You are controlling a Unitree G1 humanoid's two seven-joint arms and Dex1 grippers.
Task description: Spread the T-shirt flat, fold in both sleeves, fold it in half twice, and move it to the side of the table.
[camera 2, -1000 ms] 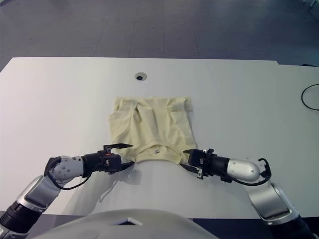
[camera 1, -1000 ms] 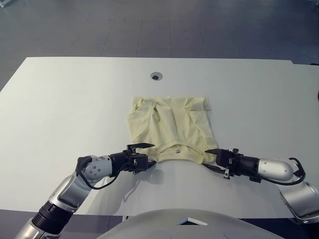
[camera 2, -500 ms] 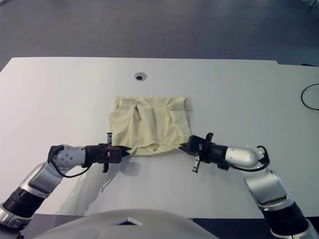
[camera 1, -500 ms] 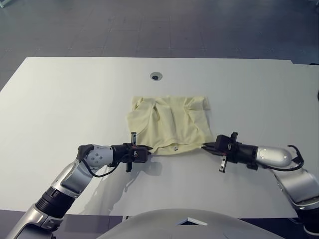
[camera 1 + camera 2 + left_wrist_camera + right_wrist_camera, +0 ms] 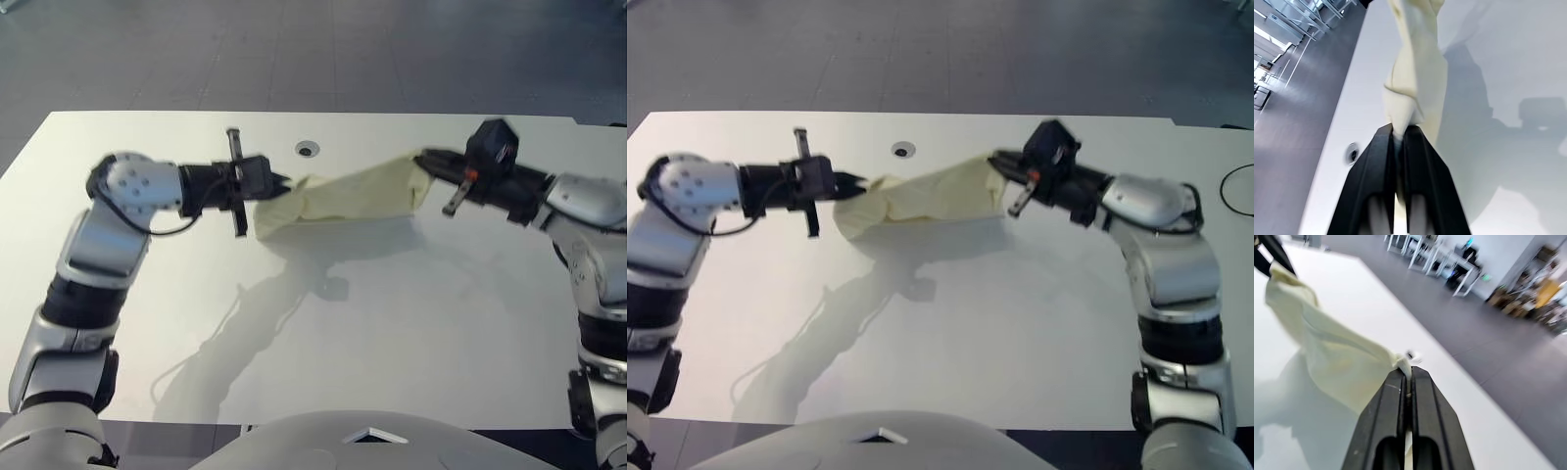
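We hold the pale yellow T-shirt (image 5: 348,199) strung between our two grippers.
The cloth is bunched into a sagging band. One end is pinched tight in the left gripper (image 5: 281,186), the other clamped in the right gripper (image 5: 423,157). Its lowest fold droops close to the left gripper, and we cannot tell whether it brushes the white table (image 5: 411,323). On our side of both grippers the tabletop lies open to its near edge. The far edge runs close behind them, with a small round hole (image 5: 308,149) just beyond the left gripper. Both arms are raised, elbows wide, forearms pointing inward at each other.
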